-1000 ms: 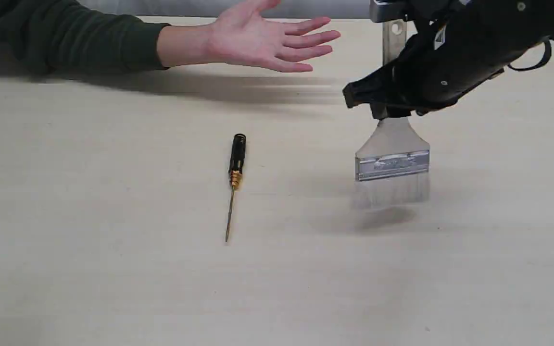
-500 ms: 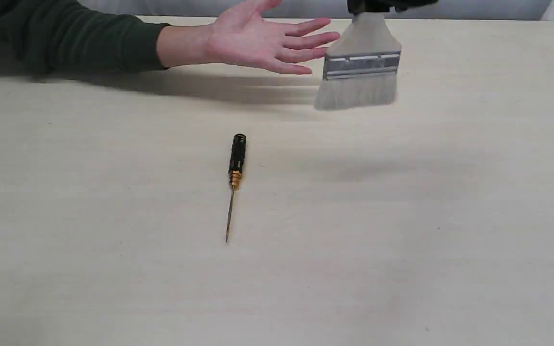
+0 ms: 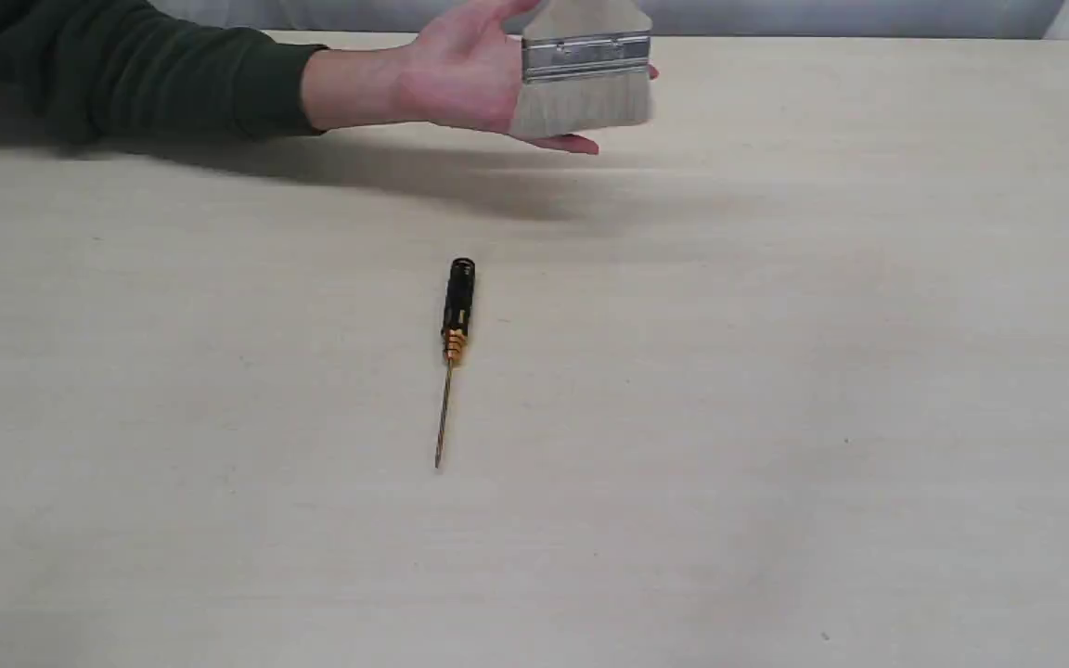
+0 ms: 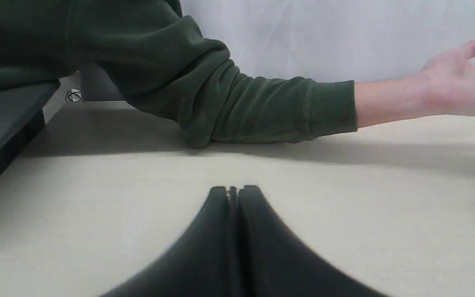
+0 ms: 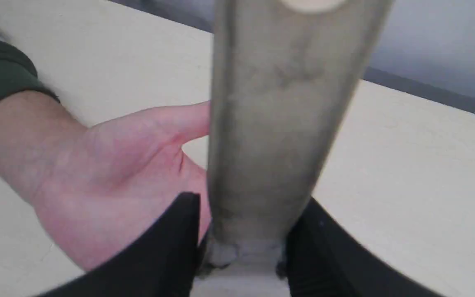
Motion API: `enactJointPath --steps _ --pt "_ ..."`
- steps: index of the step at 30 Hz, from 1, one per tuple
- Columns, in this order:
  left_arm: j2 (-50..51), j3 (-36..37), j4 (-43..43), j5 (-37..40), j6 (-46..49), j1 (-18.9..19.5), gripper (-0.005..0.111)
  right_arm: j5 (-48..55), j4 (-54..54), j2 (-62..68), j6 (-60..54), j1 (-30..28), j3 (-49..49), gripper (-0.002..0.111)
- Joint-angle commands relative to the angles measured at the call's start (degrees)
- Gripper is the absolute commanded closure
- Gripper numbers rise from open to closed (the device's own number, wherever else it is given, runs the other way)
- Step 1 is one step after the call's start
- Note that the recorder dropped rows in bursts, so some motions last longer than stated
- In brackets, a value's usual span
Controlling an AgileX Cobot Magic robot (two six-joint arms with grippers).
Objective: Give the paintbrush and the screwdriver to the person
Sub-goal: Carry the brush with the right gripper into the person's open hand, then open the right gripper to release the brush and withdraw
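The right gripper (image 5: 248, 206) clamped the paintbrush (image 3: 584, 74) over the person's hand (image 3: 460, 79) by the far edge of the table (image 3: 869, 371); the left gripper (image 4: 233, 190) was pinched together, empty.

One paintbrush (image 3: 586, 57), one screwdriver (image 3: 456, 311), one hand (image 3: 460, 82) (person's), two grippers (image 4: 233, 192) (image 5: 245, 247).

Paintbrush (image 3: 584, 74) airborne, bristles down, right at person (image 3: 460, 79)'s open palm. Screwdriver (image 3: 453, 345) flat on table (image 3: 776, 417), well apart, shaft pointing away.
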Motion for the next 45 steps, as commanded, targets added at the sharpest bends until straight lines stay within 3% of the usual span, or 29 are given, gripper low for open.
enactJointPath --steps 1,8,15,22,25,32,40,45 --pt "-0.1 0.1 -0.3 -0.7 -0.1 -0.4 0.107 2.7 -0.3 5.7 -0.4 0.6 -8.8 0.104" --pt "-0.1 0.1 0.0 -0.6 -0.1 -0.4 0.107 7.2 0.0 16.7 -0.4 0.6 -21.5 0.104" --pt "-0.1 0.1 0.0 -0.6 -0.1 -0.4 0.107 8.7 -0.1 21.7 -0.4 0.6 -24.9 0.100" --pt "-0.1 0.1 0.0 -0.6 -0.1 -0.4 0.107 9.7 0.2 20.2 -0.4 0.6 -25.2 0.056" --pt "-0.1 0.1 0.0 -0.6 -0.1 -0.4 0.107 10.4 0.2 18.7 -0.4 0.6 -25.2 0.047" --pt "-0.1 0.1 0.0 -0.6 -0.1 -0.4 0.107 12.6 0.2 14.6 -0.4 0.6 -25.2 0.047" --pt "-0.1 0.1 -0.2 -0.5 -0.1 -0.4 0.107 22.2 0.2 11.5 -4.6 0.6 -25.1 0.050" --pt "-0.1 0.1 -0.2 -0.5 -0.1 -0.4 0.107 24.2 1.6 8.1 -5.0 0.6 -20.7 0.053"
